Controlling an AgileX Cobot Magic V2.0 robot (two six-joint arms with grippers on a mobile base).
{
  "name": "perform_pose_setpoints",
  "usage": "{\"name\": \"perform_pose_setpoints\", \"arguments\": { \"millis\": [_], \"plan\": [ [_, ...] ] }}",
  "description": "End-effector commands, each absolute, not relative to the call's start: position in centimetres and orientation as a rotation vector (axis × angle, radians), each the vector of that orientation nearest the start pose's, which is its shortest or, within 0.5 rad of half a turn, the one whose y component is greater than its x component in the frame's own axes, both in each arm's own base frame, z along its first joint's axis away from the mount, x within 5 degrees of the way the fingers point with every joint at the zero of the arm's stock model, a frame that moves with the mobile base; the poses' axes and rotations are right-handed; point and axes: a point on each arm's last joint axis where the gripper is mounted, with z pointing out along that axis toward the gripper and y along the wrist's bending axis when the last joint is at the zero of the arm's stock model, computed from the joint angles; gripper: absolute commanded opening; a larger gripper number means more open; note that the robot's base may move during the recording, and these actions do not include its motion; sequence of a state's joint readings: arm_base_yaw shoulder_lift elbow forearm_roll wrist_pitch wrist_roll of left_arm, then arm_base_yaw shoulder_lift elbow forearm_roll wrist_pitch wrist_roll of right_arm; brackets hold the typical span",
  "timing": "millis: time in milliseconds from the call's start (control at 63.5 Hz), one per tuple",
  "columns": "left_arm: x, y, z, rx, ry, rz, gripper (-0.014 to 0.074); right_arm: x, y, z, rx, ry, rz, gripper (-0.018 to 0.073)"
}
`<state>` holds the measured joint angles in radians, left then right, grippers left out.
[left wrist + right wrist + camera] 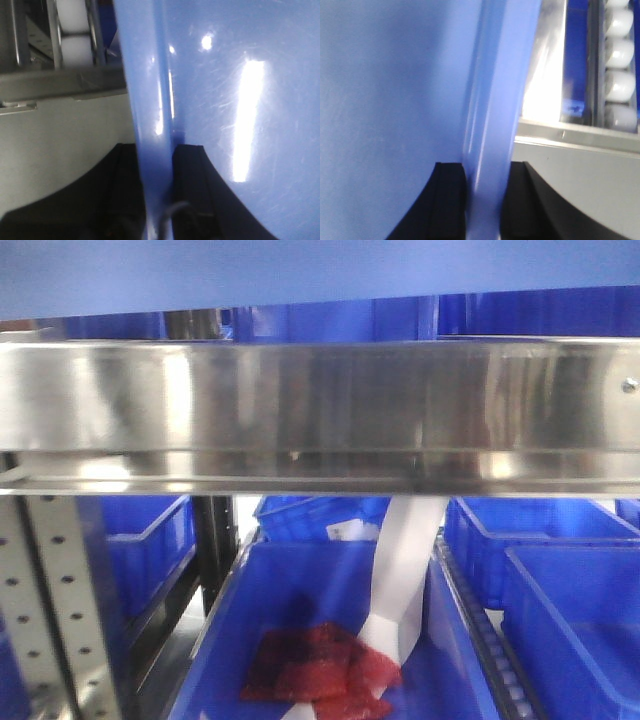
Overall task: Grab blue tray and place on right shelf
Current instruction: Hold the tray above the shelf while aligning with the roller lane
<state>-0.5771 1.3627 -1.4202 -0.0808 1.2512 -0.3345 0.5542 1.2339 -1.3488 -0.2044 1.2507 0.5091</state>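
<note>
The light-blue tray [300, 270] fills the top of the front view, just above the steel shelf's reflective front lip [320, 410]. In the left wrist view my left gripper [159, 170] is shut on the tray's rolled rim [150, 100], one black finger on each side; the glossy tray floor [250, 100] spreads to the right. The right wrist view has my right gripper [485, 185] shut on the opposite rim [495, 100], with the tray's surface [390, 100] to the left. The steel shelf edge [580, 137] passes beyond the right finger.
Below the shelf lip stand several deep dark-blue bins [330, 640]; the middle one holds red bags [320, 665] and a white strip [400, 580]. A perforated grey upright [50, 610] stands at lower left. White rollers [620, 55] line the rack at right.
</note>
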Motion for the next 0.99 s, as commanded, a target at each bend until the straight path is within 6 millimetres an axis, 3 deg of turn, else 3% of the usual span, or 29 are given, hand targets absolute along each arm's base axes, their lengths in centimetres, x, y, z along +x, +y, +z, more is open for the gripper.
{"name": "perform_pose_setpoints", "arguments": {
  "millis": [0,977],
  "plan": [
    [20.15,-14.99,39.55,0.402,2.752,-0.441,-0.0048,20.08,10.71,41.41,-0.105,2.491,0.194,0.0055],
    [20.15,-14.99,39.55,0.402,2.752,-0.441,-0.0048,20.08,10.71,41.41,-0.105,2.491,0.194,0.0055]
  ]
}}
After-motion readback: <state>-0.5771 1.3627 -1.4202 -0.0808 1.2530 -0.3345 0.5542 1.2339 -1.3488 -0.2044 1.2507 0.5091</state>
